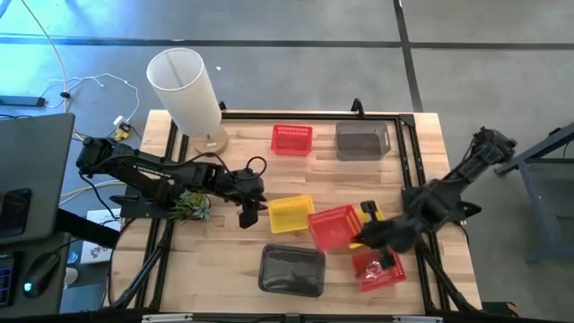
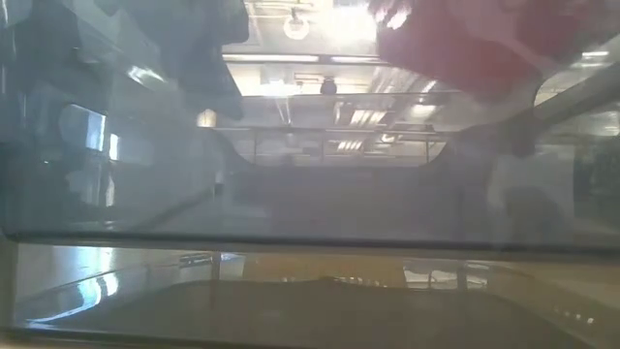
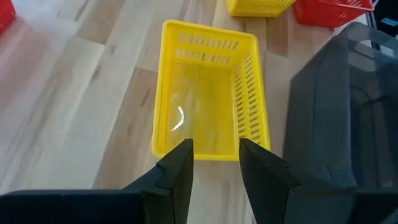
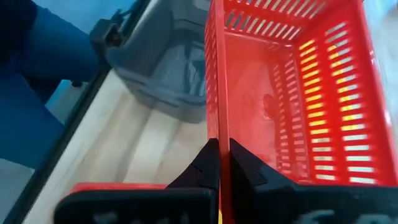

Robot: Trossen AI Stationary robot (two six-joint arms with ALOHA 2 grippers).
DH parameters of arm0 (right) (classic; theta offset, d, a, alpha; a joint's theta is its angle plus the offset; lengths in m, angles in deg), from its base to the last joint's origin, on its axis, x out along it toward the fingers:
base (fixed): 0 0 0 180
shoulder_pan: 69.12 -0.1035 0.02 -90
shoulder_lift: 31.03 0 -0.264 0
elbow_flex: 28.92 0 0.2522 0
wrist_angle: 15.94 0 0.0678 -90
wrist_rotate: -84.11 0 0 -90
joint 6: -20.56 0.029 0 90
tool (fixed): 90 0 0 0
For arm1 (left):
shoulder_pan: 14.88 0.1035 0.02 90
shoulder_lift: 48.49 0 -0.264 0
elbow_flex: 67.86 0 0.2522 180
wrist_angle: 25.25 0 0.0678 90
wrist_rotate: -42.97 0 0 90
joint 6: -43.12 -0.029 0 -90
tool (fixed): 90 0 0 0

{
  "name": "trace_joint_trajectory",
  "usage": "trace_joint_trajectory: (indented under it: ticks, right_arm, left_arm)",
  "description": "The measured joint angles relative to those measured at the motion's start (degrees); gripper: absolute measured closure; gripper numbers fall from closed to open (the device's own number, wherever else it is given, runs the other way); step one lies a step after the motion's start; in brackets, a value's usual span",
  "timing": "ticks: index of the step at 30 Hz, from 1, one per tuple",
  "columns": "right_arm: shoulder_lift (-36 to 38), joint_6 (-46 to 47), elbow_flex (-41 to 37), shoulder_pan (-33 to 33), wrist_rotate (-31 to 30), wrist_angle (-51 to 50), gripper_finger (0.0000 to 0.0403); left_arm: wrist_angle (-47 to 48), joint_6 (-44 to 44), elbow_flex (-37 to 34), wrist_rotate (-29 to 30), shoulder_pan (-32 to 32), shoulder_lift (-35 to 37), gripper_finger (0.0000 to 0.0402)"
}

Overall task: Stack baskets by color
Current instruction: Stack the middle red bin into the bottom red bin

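Observation:
My right gripper [image 1: 366, 235] is shut on a red basket [image 1: 332, 227] at the table's middle right. Below it, near the right front, stands another red basket [image 1: 378, 271]. My left gripper [image 3: 216, 149] is open, its fingers just short of the near short rim of a yellow basket [image 3: 208, 93], which rests on its base at the table's middle. A second yellow basket [image 1: 369, 211] peeks out behind the held red one. One grey basket [image 1: 291, 269] stands at the front, another [image 1: 361, 141] at the back beside a third red one [image 1: 291, 139]. My right gripper pinches the rim of one side wall [image 4: 216, 118] of the red basket, one finger inside the basket and one outside. The fingers lie along that wall, slanting down from the table's right. The basket hangs tilted, its opening up; the low view shows it off the table.
A tall white lamp shade [image 1: 184, 85] stands at the far left corner. A small green thing [image 1: 190, 206] lies under my left arm. Black frame rails [image 1: 408, 152] run along the table's edges. The front grey basket fills most of the low view.

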Motion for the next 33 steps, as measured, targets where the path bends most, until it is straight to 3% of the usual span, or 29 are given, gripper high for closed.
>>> trace_joint_trajectory:
  ticks: [9, 18, 33]
  right_arm:
    - [0.0, 8.7, 0.0, -14.2, -7.7, -1.8, 0.0403]
    - [-0.1, 19.7, 0.0, -24.6, -11.9, -5.2, 0.0403]
    - [-5.2, 40.4, 0.0, -32.0, -8.3, -12.4, 0.0403]
  left_arm:
    - [-0.5, 4.0, 0.0, -5.5, 0.0, 0.0, 0.0284]
    - [-3.4, 7.1, 0.0, -5.9, -1.4, 0.0, 0.0284]
    - [-8.7, 10.4, 0.0, -5.1, -2.4, 0.0, 0.0284]
